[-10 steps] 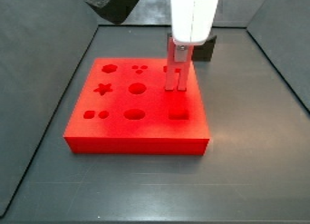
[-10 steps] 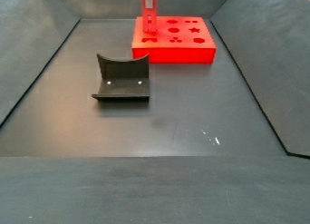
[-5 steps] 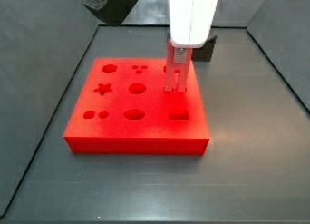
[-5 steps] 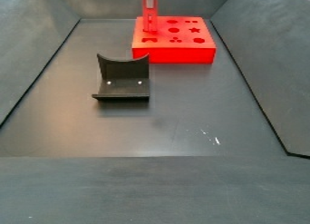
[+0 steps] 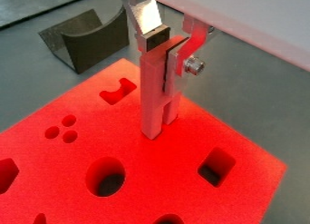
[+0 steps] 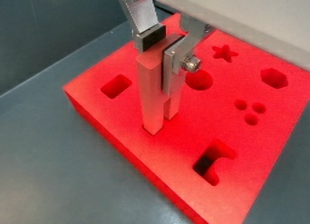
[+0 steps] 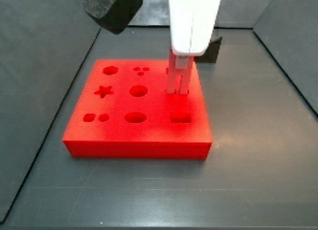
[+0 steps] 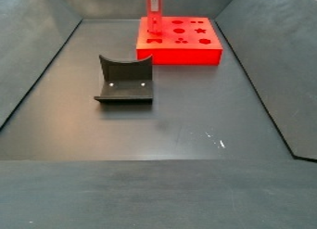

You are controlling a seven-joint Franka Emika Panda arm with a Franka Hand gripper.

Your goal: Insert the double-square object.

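Note:
My gripper [image 5: 168,53] is shut on the double-square object [image 5: 158,96], a slim red peg held upright. It shows in both wrist views, the gripper [image 6: 169,51] gripping the peg [image 6: 155,96] near its top. Its two prongs point down and meet the top of the wide red block [image 5: 269,187] near the block's edge on the holder's side; their tips look sunk into it. In both side views the gripper [image 7: 181,57] stands over the block [image 7: 137,146] with the peg [image 7: 178,80] below it. The peg [image 8: 154,6] looks long above the block [image 8: 180,55].
The block has several shaped holes, among them a square one [image 5: 216,167] and a star [image 6: 223,53]. A dark grey curved holder [image 8: 124,80] stands on the floor apart from the block, also in a wrist view [image 5: 85,42]. Dark walls surround the floor.
My gripper has moved down with the peg. Less of the peg shows above the block than a second ago.

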